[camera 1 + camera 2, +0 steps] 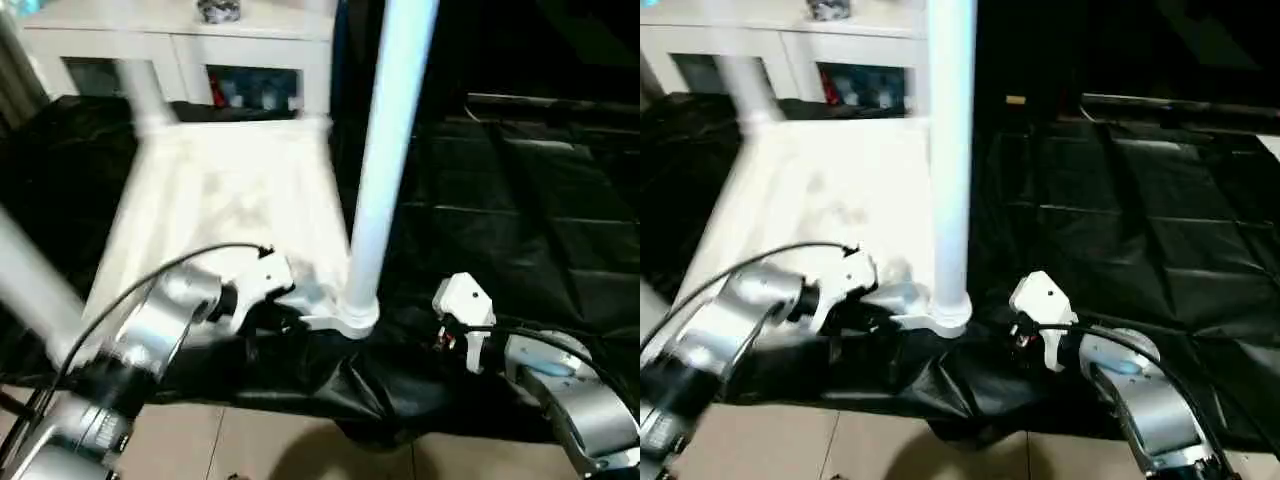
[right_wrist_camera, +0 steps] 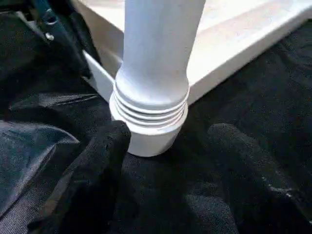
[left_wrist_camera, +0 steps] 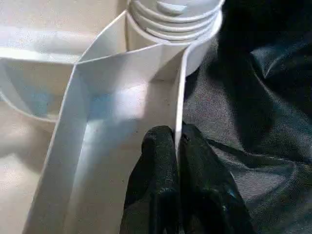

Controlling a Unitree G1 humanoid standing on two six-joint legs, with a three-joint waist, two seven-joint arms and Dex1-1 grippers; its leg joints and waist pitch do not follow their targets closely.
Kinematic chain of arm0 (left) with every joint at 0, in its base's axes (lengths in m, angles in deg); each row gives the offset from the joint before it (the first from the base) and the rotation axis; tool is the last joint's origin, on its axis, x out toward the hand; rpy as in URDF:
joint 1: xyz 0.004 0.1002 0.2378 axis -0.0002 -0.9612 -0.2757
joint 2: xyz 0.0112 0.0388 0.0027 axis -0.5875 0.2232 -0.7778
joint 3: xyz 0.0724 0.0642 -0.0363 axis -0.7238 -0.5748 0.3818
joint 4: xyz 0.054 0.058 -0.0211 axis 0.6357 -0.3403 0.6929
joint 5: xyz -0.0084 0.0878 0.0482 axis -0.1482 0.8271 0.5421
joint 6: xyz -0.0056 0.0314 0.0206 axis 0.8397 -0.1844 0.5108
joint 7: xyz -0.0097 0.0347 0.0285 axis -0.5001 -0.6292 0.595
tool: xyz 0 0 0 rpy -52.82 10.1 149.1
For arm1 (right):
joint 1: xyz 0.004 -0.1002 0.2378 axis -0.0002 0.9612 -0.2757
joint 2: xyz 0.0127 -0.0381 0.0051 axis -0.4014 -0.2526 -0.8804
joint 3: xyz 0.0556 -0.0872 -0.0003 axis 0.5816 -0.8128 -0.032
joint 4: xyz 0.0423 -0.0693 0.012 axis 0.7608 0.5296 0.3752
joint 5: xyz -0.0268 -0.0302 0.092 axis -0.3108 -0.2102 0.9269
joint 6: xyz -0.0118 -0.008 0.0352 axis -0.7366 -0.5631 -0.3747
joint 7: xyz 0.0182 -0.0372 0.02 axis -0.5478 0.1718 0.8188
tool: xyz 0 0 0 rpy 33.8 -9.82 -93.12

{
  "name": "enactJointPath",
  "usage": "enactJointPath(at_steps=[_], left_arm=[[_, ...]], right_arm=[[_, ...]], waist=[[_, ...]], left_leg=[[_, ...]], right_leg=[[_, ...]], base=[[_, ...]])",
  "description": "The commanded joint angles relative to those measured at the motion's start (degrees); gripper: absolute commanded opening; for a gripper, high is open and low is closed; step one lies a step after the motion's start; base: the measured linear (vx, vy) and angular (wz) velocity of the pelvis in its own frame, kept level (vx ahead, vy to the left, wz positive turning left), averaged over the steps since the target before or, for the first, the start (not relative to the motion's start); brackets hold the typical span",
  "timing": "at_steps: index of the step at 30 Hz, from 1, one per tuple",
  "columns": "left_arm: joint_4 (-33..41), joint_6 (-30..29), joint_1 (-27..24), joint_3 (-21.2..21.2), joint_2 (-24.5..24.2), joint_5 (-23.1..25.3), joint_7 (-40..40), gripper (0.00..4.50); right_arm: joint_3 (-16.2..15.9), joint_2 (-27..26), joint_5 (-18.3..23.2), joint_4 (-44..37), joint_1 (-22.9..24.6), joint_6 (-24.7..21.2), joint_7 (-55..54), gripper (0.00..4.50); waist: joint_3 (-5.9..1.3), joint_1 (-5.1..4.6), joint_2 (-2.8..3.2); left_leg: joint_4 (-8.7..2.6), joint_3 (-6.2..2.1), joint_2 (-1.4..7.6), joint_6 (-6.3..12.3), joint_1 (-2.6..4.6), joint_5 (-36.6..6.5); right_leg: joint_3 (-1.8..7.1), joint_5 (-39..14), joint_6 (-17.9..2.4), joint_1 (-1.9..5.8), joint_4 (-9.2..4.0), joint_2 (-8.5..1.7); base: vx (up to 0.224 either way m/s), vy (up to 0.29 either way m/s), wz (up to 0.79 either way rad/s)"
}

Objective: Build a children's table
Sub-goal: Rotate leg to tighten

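Observation:
The children's table top (image 1: pixel 230 200) lies upside down on a black sheet, ribbed underside up. A long white leg (image 1: pixel 385 150) stands upright in the near right corner socket (image 1: pixel 352 322). Another leg (image 1: pixel 145 95) rises at the far left corner, and a third leg (image 1: pixel 35 275) crosses the near left. My left gripper (image 3: pixel 176 134) is shut on the thin rim wall (image 3: pixel 180 87) of the top, just beside that near right socket. My right gripper (image 2: pixel 170 134) is open on the sheet in front of the leg's ringed base (image 2: pixel 151 112), one finger on each side and nothing held.
The black sheet (image 1: pixel 520 200) covers the floor to the right and behind the table. A white cabinet with glass doors (image 1: pixel 180 40) stands at the back. Beige floor tiles (image 1: pixel 250 440) show along the near edge, under my arms.

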Motion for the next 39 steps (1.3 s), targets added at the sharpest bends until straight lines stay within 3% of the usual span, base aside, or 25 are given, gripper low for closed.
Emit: enactJointPath(at_steps=[1, 2, 3, 4, 5, 6, 7, 10, 14, 16, 19, 20, 26, 27, 31, 33, 38, 39], left_arm=[[2.6, 2.0, -1.6, 1.3, 0.1, -0.9, 1.7, 0.00], [2.6, 2.0, -1.6, 1.3, 0.1, -0.9, 1.7, 0.00], [1.0, 7.7, -1.5, 1.4, 1.1, -0.7, 3.5, 0.00], [0.6, 8.1, -1.3, 1.6, 1.3, -0.6, 3.9, 0.00], [-1.2, 10.2, -0.5, 2.2, 2.3, -0.6, 5.7, 0.00], [-1.3, 10.5, -0.4, 2.3, 2.4, -0.5, 5.9, 0.00], [-1.9, 11.8, -0.1, 2.5, 2.7, -0.6, 6.5, 0.00], [-2.8, 10.7, 0.3, 3.6, 3.4, -1.5, 7.6, 0.56], [-2.1, 8.6, 0.2, 3.6, 2.9, -3.3, 5.5, 0.78], [-2.5, 8.4, 0.7, 3.2, 2.7, -3.7, 4.6, 0.96], [-4.7, 9.8, 1.8, 2.8, 2.8, -3.4, 4.0, 1.16], [-5.7, 9.7, 2.4, 2.9, 2.9, -3.4, 4.1, 1.25], [-7.8, 7.8, 3.5, 1.9, 2.5, -4.0, 2.8, 1.25], [-7.6, 6.8, 3.4, 2.1, 2.8, -4.7, 2.5, 1.56], [-8.4, 6.9, 3.7, 1.9, 2.8, -4.0, 3.3, 1.68], [-9.2, 7.5, 3.8, 1.8, 2.9, -3.6, 3.8, 2.07], [-8.9, 6.2, 3.4, 1.1, 2.5, -3.8, 2.8, 2.07], [-9.1, 6.0, 3.3, 0.9, 2.4, -3.7, 2.8, 1.82]], right_arm=[[-0.3, -0.3, -0.9, 1.0, -0.9, 0.4, -0.6, 2.95], [-0.3, -0.3, -0.9, 1.0, -0.9, 0.4, -0.6, 2.95], [-0.3, -0.3, -1.0, 1.4, -1.6, 0.3, -0.7, 2.95], [-0.3, -0.3, -1.0, 1.5, -1.7, 0.3, -0.7, 2.95], [-0.4, -0.1, -1.2, 1.9, -2.3, 0.3, -0.7, 2.95], [-0.4, -0.1, -1.2, 2.0, -2.3, 0.3, -0.7, 2.95], [-0.5, 0.1, -1.4, 2.2, -2.7, 0.4, -0.6, 2.95], [-0.9, 0.0, -1.6, 1.8, -3.0, 0.0, -0.5, 2.95], [-1.4, -0.5, -1.4, 1.2, -3.0, 0.0, -0.5, 2.95], [-1.1, -0.9, -0.8, 0.8, -2.7, -0.3, -0.5, 2.95], [-1.0, -0.7, -0.6, 0.6, -2.2, -0.4, -0.4, 2.95], [-1.0, -0.5, -0.6, 0.4, -2.0, -0.4, -0.3, 2.95], [0.0, 0.3, -0.5, 0.7, -2.4, -0.5, 0.1, 2.95], [0.1, 0.3, -0.6, 1.2, -2.7, -0.3, 0.1, 2.95], [0.2, 0.4, -0.6, 1.6, -3.2, -0.2, 0.1, 2.95], [0.2, 0.4, -0.6, 1.8, -3.5, -0.2, 0.1, 2.95], [0.2, 0.4, -0.5, 2.2, -3.8, 0.0, -0.2, 2.95], [0.1, 0.1, -0.5, 2.3, -3.9, -0.1, -0.4, 2.95]], waist=[[-3.17, 0.67, -0.36], [-3.13, 0.71, -0.28], [-3.17, 0.91, -0.33], [-3.17, 0.93, -0.36], [-3.18, 1.10, -0.96], [-3.21, 1.31, -0.74], [-3.17, 1.22, -1.29], [-3.23, 1.54, -1.17], [-3.36, 1.56, -1.08], [-3.38, 1.54, -1.42], [-3.35, 1.69, -1.34], [-3.38, 1.78, -1.03], [-3.39, 2.12, -1.10], [-3.40, 2.17, -1.14], [-3.46, 2.28, -1.25], [-3.48, 2.38, -1.26], [-3.49, 2.66, -1.32], [-3.52, 2.66, -1.32]], left_leg=[[-3.91, -0.18, 0.90, 2.59, 0.04, -11.9], [-3.85, -0.15, 0.80, 2.71, -0.02, -11.8], [-3.76, -0.06, 0.77, 2.82, 0.11, -11.9], [-3.71, 0.04, 0.77, 2.73, 0.14, -11.9], [-3.71, 0.07, 0.80, 2.81, 0.19, -11.6], [-3.72, 0.08, 0.80, 2.88, 0.24, -11.3], [-3.73, 0.20, 0.89, 2.89, 0.24, -11.3], [-3.67, 0.17, 0.81, 2.78, 0.15, -10.2], [-3.69, 0.06, 0.81, 2.81, -0.04, -9.3], [-3.62, 0.16, 0.81, 3.17, 0.03, -9.0], [-3.57, 0.18, 0.74, 3.40, 0.04, -8.4], [-3.54, 0.22, 0.74, 3.16, 0.24, -8.9], [-3.64, 0.16, 0.76, 2.51, 0.16, -9.4], [-3.59, 0.17, 0.79, 2.52, 0.17, -9.2], [-3.53, 0.17, 0.82, 2.88, 0.18, -8.4], [-3.49, 0.21, 0.81, 2.97, 0.23, -8.4], [-3.50, 0.25, 0.84, 2.90, 0.22, -8.0], [-3.48, 0.25, 0.82, 2.86, 0.23, -7.9]], right_leg=[[2.17, -11.0, -11.8, 3.06, -5.08, -3.64], [2.20, -11.5, -11.6, 3.02, -5.17, -3.64], [2.22, -12.9, -11.0, 2.85, -5.36, -3.65], [2.28, -12.8, -10.8, 2.77, -5.36, -3.56], [2.30, -12.6, -10.4, 2.78, -5.17, -3.55], [2.28, -12.6, -10.2, 2.74, -5.23, -3.57], [2.33, -12.5, -9.9, 2.70, -5.27, -3.56], [2.34, -12.2, -9.3, 2.74, -5.03, -3.75], [2.26, -9.6, -9.9, 2.90, -4.72, -3.69], [2.30, -8.6, -10.2, 2.86, -4.67, -3.66], [2.30, -7.9, -10.3, 2.87, -4.61, -3.60], [2.33, -8.4, -10.3, 2.79, -4.70, -3.63], [2.34, -8.3, -10.3, 3.01, -4.59, -3.72], [2.36, -8.4, -10.4, 3.00, -4.56, -3.77], [2.33, -7.6, -10.5, 2.99, -4.45, -3.72], [2.35, -7.6, -10.5, 2.97, -4.47, -3.75], [2.37, -7.2, -10.4, 3.00, -4.40, -3.76], [2.38, -7.0, -10.4, 3.00, -4.35, -3.73]], base=[[0.000, 0.000, 0.00], [0.000, 0.000, 0.00], [0.000, 0.000, 0.00], [0.000, 0.000, 0.00], [0.000, 0.000, 0.00], [0.000, 0.000, 0.00], [0.000, 0.000, 0.00], [0.000, 0.000, 0.00], [0.000, 0.000, 0.00], [0.000, 0.000, 0.00], [0.000, 0.000, 0.00], [0.000, 0.000, 0.00], [0.000, 0.000, 0.00], [0.000, 0.000, 0.00], [0.000, 0.000, 0.00], [0.000, 0.000, 0.00], [0.000, 0.000, 0.00], [0.000, 0.000, 0.00]])
